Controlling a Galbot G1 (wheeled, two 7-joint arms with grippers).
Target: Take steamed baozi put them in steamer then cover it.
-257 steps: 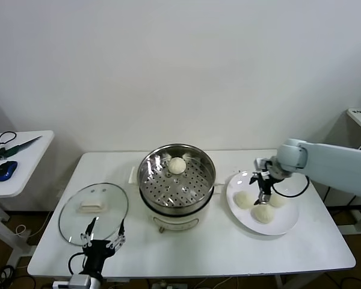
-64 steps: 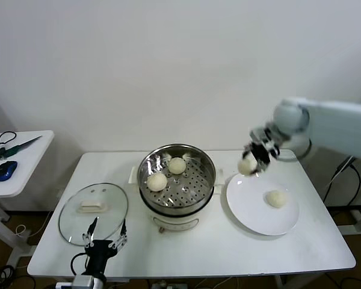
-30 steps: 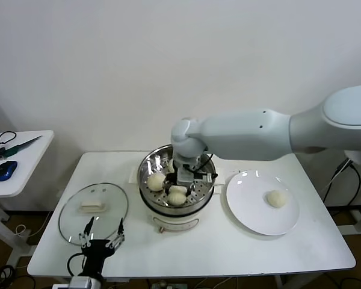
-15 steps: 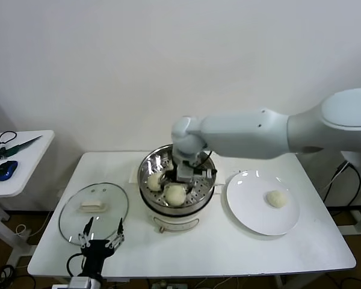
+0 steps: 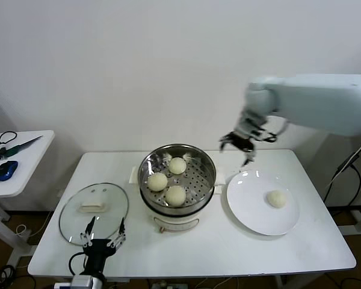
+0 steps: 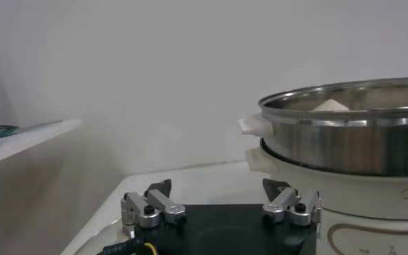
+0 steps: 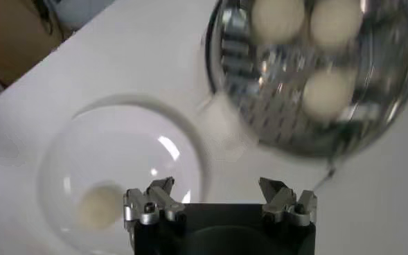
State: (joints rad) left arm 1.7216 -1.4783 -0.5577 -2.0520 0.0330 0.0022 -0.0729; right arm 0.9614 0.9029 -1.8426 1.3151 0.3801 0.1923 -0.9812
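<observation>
Buns number three in the steamer [image 5: 177, 183] as I hang my right gripper [image 5: 236, 146], spread wide and empty, above the plate [image 5: 253, 214] holding the last bun [image 5: 277, 198]; the lid [image 5: 94, 212] waits beside my idle, open left gripper [image 5: 102, 241].

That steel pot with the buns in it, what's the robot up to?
It is moving buns from a plate into the steamer. Three baozi sit in the basket; one is left on the plate. The right gripper, empty with fingers open, is in the air between steamer and plate. The glass cover lies on the table, near the idle left gripper.
</observation>
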